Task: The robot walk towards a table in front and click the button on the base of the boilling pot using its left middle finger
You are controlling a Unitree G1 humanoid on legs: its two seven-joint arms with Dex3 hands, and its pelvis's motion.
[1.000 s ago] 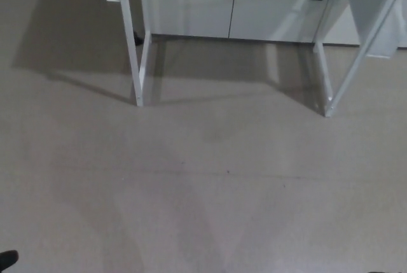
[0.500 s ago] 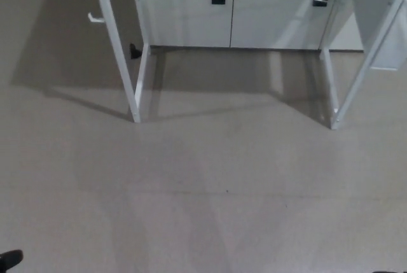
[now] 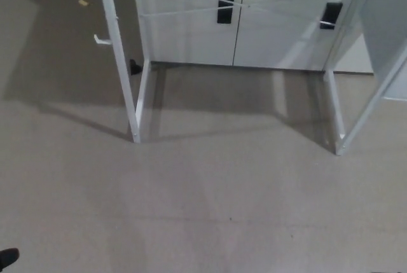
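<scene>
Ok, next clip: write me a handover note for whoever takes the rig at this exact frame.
Left hand: just a dark tip in view at the bottom left edge. Right hand: not in view.
Job's things: the boiling pot and its button do not show in the head view. The white table frame's legs, the white cabinet doors behind them and the grey floor show.
Done: the robot faces the table, a stretch of floor short of it.
Left: close the gap, find the pot on top, press the base button with the left middle finger.

A white metal-framed table (image 3: 124,63) stands ahead on the grey floor (image 3: 203,203). Behind its legs sits a white two-door cabinet (image 3: 235,25).
</scene>
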